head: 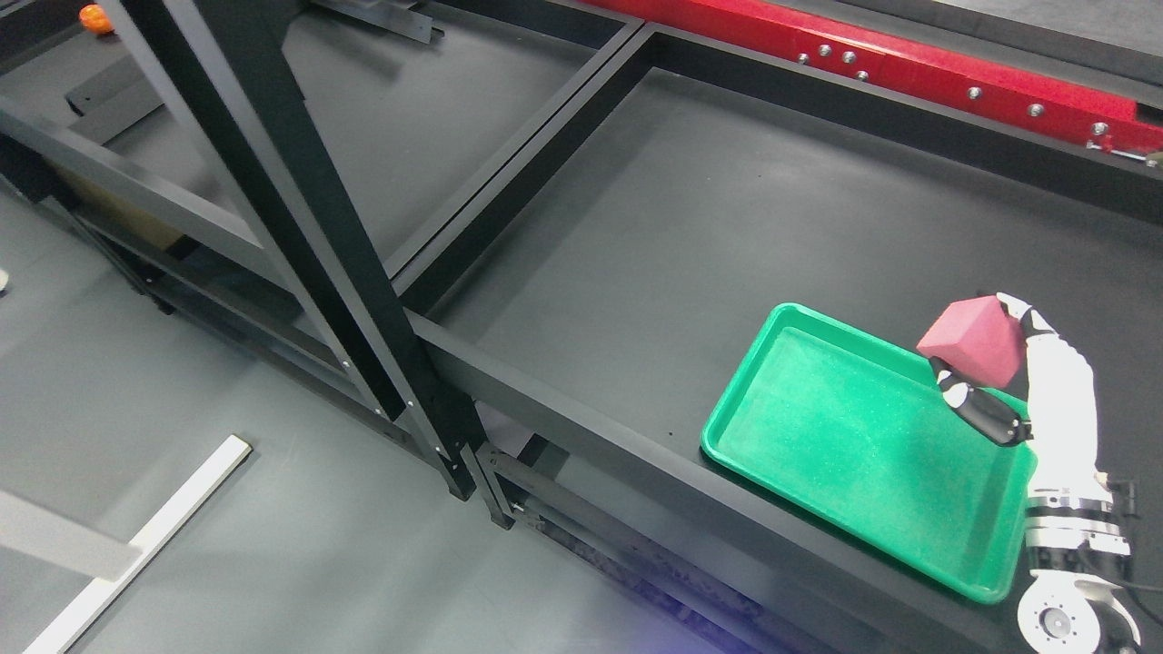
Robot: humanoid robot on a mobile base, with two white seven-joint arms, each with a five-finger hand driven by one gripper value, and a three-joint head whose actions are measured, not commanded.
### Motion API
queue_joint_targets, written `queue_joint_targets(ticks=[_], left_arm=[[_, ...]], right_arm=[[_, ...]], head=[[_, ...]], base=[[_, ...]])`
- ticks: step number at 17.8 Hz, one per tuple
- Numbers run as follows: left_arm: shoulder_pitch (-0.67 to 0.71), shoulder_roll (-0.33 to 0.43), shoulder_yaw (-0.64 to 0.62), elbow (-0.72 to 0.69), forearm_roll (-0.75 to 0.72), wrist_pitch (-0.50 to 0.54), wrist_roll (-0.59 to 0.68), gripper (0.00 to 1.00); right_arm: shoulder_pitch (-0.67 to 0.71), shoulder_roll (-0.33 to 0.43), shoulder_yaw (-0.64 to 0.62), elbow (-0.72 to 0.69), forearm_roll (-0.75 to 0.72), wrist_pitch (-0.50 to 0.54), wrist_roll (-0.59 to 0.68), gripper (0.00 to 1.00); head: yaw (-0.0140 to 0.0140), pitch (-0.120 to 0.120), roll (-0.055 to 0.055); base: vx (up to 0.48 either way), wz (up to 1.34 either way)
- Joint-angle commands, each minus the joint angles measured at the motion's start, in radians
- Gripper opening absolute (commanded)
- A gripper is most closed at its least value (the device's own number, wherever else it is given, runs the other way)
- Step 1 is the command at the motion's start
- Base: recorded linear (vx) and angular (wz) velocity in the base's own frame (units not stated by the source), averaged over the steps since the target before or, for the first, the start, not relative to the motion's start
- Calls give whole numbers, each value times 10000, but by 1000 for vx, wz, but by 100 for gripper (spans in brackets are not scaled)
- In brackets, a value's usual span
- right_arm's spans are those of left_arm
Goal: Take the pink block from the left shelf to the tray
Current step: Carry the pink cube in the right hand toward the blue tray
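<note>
A pink block [972, 343] is held above the far right part of the green tray [818, 454]. My right hand [986, 359] comes up from the lower right and is shut on the block, with a black thumb [977, 409] under it and a white finger [1022, 313] over its top right. The block is tilted and hangs clear of the tray floor. The tray lies on the dark shelf surface [727, 209] near its front edge. The left hand is out of view.
A black slanted post [309, 227] and shelf frame bars [545, 136] stand to the left of the tray. A red beam [909, 64] runs along the back. An orange ball [94, 18] sits at the far top left. Grey floor with a white strip [145, 536] lies below.
</note>
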Motion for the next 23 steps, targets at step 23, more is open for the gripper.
queue_joint_targets(ticks=[23], left_arm=[[93,174,0,0,-15,-4,-6,100]], right_arm=[[188,311,-454,-468,-582,-209,164,4]], head=[[0,1,0]], base=[[-96,602]])
